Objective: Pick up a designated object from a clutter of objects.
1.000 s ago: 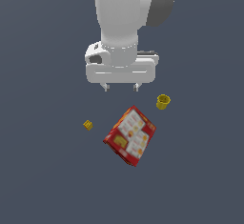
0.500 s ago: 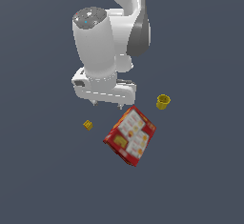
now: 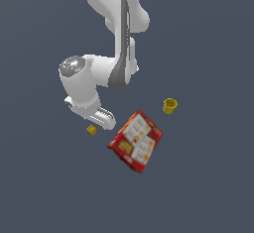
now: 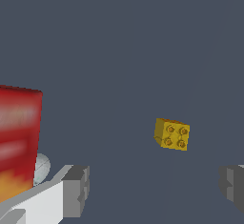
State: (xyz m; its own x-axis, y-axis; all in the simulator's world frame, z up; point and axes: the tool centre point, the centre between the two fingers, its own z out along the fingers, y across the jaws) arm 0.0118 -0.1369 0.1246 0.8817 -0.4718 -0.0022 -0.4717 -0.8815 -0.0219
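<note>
In the exterior view your arm's white wrist housing (image 3: 79, 86) sits at centre left of the frame, with the pincer (image 3: 92, 119) tucked under it, its tips mostly hidden there. Just below that, the tiny yellow block (image 3: 91, 130) rests on the dark tabletop (image 3: 208, 187), lower left of centre and apart from everything else. To its right lies the big red box (image 3: 135, 141), tilted, with white and yellow panels facing up. Further right and higher in the frame you see the small yellow cup (image 3: 169, 105), hollow top up, well apart from the box.

In the wrist view the box's red edge fills the left side. You can see the two grey fingertips (image 4: 76, 189) at the bottom, spread wide with nothing between them. The studded block lies right of centre, above the gap.
</note>
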